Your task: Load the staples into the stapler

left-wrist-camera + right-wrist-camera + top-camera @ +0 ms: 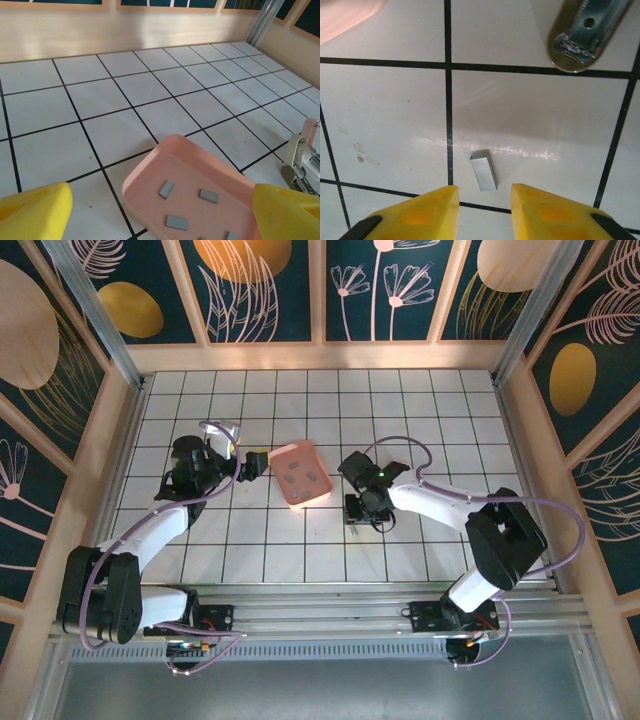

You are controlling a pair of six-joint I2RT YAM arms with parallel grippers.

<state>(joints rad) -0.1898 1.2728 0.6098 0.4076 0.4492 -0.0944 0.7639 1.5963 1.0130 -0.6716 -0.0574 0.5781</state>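
Several teal-and-gold leaf-pattern wall panels (260, 290) in pale wood frames box the cell. Desk (300, 550) is glossy white with a black grid.

Pink tray (150, 170) sits near desk centre, holding grey staples (209, 195).

Left end effector (252, 466) at tray's 9 o'clock, jaws wide, empty. Right end effector (485, 212) at tray's 4 o'clock, jaws parted, gripping nothing.

Stapler (580, 35) lies at 1 o'clock from one loose staple strip (484, 170), which is flat on the desk just ahead of the right fingers.
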